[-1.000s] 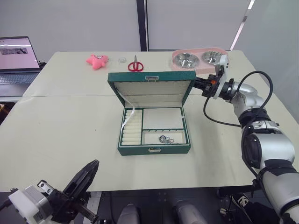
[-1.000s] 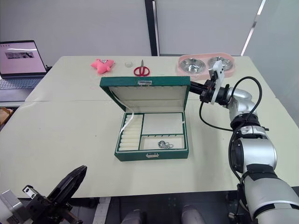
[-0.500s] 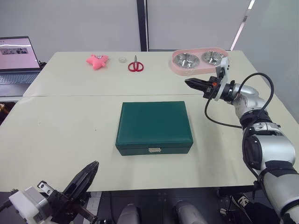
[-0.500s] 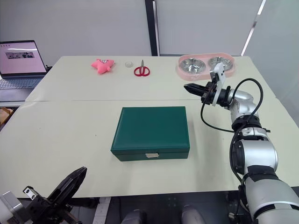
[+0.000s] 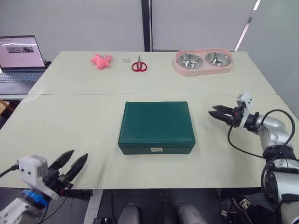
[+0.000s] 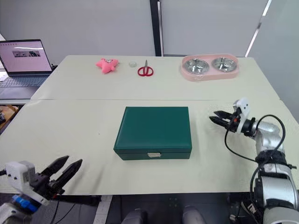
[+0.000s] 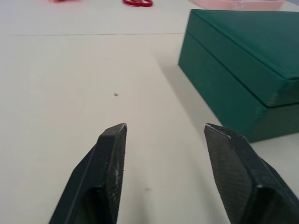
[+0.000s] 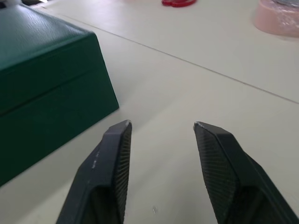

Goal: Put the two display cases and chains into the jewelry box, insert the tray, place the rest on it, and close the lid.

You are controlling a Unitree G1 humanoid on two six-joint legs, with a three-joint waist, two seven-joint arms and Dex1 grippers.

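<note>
Box (image 5: pixel 156 125) sits shut mid-table (image 5: pixel 70 116), lid (image 5: pixel 157 121) flat down on the base. Dark green, rectangular, rounded corners, fine leather-like grain on top and walls. A seam runs round the walls where lid meets base. Small pale metal clasp (image 5: pixel 156 150) centred on the front wall. Cases, chains and tray: can't tell where they are with the lid down.

Table is matte cream, smooth, with a thin joint line running across it behind the box.

Left gripper (image 5: pixel 72 163) hovers low over the near left edge of the table, well apart from the box. Jaws spread, nothing between them. Fingers (image 7: pixel 108 177) are black, wedge-shaped and tapering to blunt tips, with a fine cross-hatched grip texture on the inner faces.

Right gripper (image 5: pixel 216 112) is just off the box's right side, pointing toward it, not touching. Jaws spread, empty. Same black tapered fingers (image 8: pixel 107 177), same knurled pads. A black cable loops from its wrist.

Far edge of the table: pink plush star (image 5: pixel 101 60), a small clear round disc (image 5: pixel 125 59), red-handled scissors (image 5: pixel 138 66) lying flat with blades pointing away, and a pink oblong feeder (image 5: pixel 203 61) with two shiny steel bowls. An open laptop (image 5: pixel 21 58) sits at far left, screen lit.
</note>
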